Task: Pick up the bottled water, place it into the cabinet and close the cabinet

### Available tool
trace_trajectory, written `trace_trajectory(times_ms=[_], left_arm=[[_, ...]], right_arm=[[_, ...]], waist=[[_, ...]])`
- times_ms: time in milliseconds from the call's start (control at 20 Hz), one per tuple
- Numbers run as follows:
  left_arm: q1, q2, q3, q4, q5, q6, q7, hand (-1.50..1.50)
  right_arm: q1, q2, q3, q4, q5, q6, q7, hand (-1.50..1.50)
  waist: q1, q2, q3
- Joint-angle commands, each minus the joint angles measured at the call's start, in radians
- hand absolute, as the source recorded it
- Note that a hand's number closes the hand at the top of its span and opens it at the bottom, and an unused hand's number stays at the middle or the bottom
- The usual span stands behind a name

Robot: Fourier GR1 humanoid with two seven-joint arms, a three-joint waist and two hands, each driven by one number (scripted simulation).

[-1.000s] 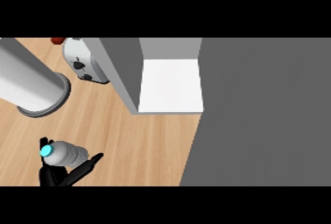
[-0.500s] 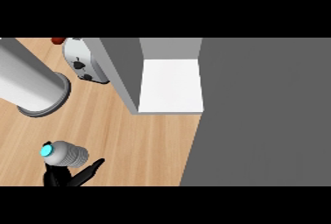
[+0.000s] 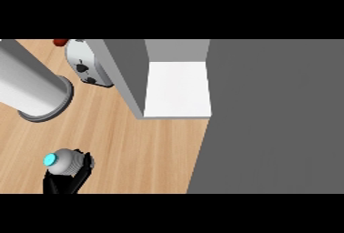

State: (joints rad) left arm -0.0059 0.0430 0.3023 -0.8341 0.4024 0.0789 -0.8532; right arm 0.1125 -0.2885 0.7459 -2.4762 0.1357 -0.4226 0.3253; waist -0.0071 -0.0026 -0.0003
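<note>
The bottled water (image 3: 66, 162) is at the lower left, seen from above: a pale body with a cyan cap. My left hand (image 3: 65, 181) comes in from the lower edge, its black fingers curled round the bottle from below and from the right. The cabinet (image 3: 128, 75) stands up and to the right of the bottle, with grey walls. It is open and shows a bare white shelf (image 3: 178, 88). Wooden counter lies between the bottle and the cabinet. My right hand does not show.
A tall pale grey cylinder on a round base (image 3: 37, 93) stands at the left, above the bottle. A white appliance with black knobs (image 3: 86, 68) sits beside the cabinet's left wall, a red thing (image 3: 60, 42) behind it. A broad dark grey panel (image 3: 275, 118) fills the right side.
The bottle and the hand round it have shifted slightly toward the lower edge and a little to the right. Nothing else has moved.
</note>
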Motion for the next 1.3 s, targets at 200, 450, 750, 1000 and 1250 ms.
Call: trace_trajectory(times_ms=[200,450,750,1000,1250], left_arm=[[-0.036,0.025,-0.076,-0.025,-0.01,-0.124,0.064,1.5],[-0.087,0.024,-0.233,0.004,-0.109,-0.253,0.125,1.5],[-0.087,-0.005,-0.236,-0.021,-0.118,-0.252,0.048,1.5],[-0.045,-0.03,-0.306,-0.231,-0.131,-0.169,0.204,1.5],[0.008,-0.022,-0.323,-0.334,-0.056,-0.24,0.319,1.5]], right_arm=[[0.033,-0.051,-0.002,-0.088,0.063,-0.004,-0.007,-1.5],[0.019,-0.048,-0.003,-0.071,0.056,-0.025,-0.014,-1.5],[0.005,-0.038,0.037,-0.125,0.111,-0.029,0.072,-1.5],[0.037,-0.034,0.03,-0.071,0.092,-0.023,-0.016,-1.5],[0.072,-0.06,0.068,-0.11,0.121,-0.032,-0.024,-1.5]], waist=[[-0.005,0.0,0.0],[-0.015,-0.001,-0.001],[0.002,-0.001,0.0],[0.007,-0.002,0.001],[0.003,-0.004,0.0]])
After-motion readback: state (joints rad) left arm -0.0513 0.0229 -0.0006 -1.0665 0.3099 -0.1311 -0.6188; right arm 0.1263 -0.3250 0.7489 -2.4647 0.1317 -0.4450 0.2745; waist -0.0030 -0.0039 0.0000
